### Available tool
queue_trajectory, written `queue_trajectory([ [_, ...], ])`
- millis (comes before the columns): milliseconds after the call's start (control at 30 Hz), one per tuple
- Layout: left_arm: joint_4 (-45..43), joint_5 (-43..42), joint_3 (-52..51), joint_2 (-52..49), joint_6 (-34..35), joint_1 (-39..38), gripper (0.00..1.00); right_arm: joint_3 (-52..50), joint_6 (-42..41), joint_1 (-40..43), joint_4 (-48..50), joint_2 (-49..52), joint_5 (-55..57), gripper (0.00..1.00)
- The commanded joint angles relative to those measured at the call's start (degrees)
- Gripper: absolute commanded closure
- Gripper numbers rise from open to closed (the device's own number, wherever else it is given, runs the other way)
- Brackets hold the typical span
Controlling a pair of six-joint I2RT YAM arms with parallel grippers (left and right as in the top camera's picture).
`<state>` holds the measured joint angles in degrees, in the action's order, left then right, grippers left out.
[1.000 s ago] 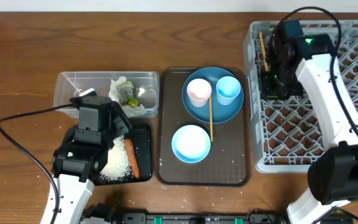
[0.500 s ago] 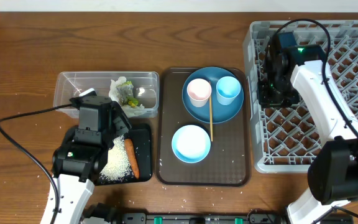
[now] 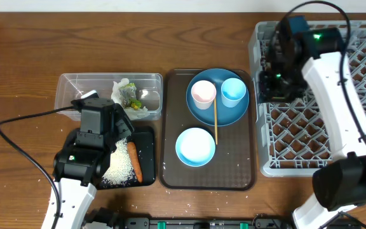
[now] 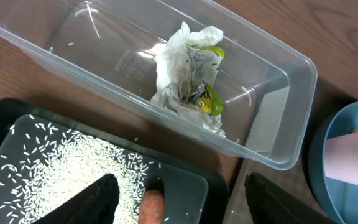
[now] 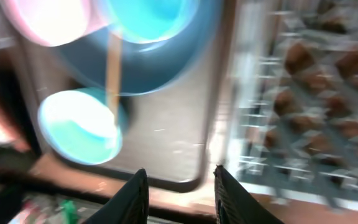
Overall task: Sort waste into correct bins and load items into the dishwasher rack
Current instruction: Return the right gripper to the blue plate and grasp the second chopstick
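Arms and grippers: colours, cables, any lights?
Left arm and right arm: white link shells, black joint housings. Left fingers and right fingers are black. A black cable loops from the left arm; a green light glows on the right wrist.

- Bare wooden tabletop (image 3: 24,70): open passage left of and behind the clear plastic rectangular tub (image 3: 81,89).
- Brown serving tray (image 3: 234,162): front right corner free; small pinkish-white cup (image 3: 203,93), small light-blue cup (image 3: 233,91) and pale blue bowl (image 3: 195,146) crowd the rest.
- Large grey pegged dishwasher rack (image 3: 361,108): upright pegs obstruct low passes; right arm (image 3: 326,70) overhangs its left edge.
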<state>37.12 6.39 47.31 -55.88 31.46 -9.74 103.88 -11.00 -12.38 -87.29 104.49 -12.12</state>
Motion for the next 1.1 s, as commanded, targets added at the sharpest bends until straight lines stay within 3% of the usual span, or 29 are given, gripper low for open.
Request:
queue_trajectory([
  [0,0.1,0.7,0.5,0.2,-0.4,0.3,0.32,-0.7,-6.1,-5.5,1.1,0.0,-6.1,0.67],
  [400,0.1,1.8,0.6,0.2,-1.0,0.3,0.32,-10.4,-24.4,-21.0,11.3,0.0,4.9,0.65],
  [700,0.1,1.8,0.6,0.2,-1.0,0.3,0.32,-19.7,-26.7,-22.5,17.8,0.0,8.2,0.65],
  [1067,0.1,1.8,0.6,0.2,-1.0,0.3,0.32,-29.7,-26.7,-23.5,30.2,0.1,3.9,0.70],
])
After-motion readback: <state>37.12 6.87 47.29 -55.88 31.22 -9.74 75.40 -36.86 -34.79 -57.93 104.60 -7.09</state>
